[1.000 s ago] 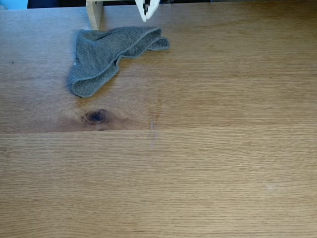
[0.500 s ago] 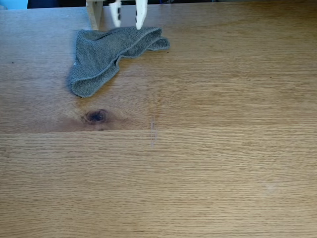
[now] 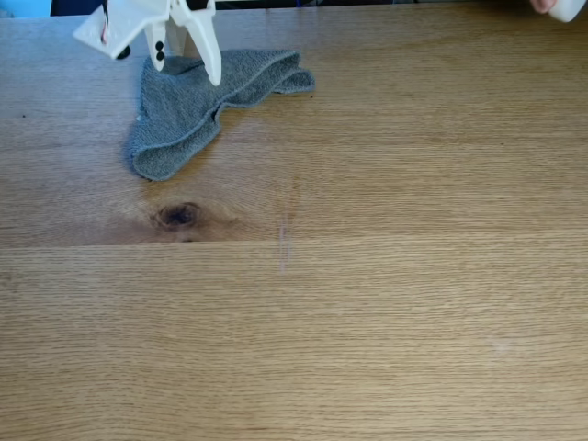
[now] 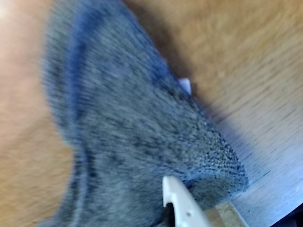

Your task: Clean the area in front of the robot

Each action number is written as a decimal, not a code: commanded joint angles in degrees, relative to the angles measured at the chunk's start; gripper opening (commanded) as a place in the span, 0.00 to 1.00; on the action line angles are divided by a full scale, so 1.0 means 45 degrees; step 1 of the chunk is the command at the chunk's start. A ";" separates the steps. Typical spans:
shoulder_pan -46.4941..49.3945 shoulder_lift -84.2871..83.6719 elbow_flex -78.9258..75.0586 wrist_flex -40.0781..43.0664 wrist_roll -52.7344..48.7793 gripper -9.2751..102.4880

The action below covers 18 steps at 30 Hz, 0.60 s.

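Broad light-brown oak tabletop across the whole fixed view, fine grain running left to right, long plank seams crossing it; one dark oval knot left of centre; a faint pale smudge just right of the knot, near the middle; a narrow dark strip and a bit of light blue along the top edge, behind the table. Grey terry cloth lying crumpled in the upper left of that view, folded over on itself, one lobe reaching down toward the knot but apart from it, another stretching right. White gripper of the robot coming in from the top left corner, over the cloth's upper edge; one long white finger pointing down onto the fabric, a shorter part with black dots beside it; jaws standing apart, spread over the cloth, nothing clamped between them as far as can be seen. At the top right corner, a small pale rounded thing at the frame edge, too little visible to identify.

In the wrist view, blurred: the grey cloth close up, raised fold running diagonally, wood around it; one white fingertip at the bottom, against the cloth's edge; a small white tag poking out at the fold's far side.
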 commanded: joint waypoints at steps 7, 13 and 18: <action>0.0957 -0.3320 -0.1328 -0.2363 -0.2500 0.53; 0.1289 -0.5312 -0.1367 -0.4531 -0.3809 0.47; 0.1152 -0.6230 -0.1367 -0.5352 -0.3926 0.39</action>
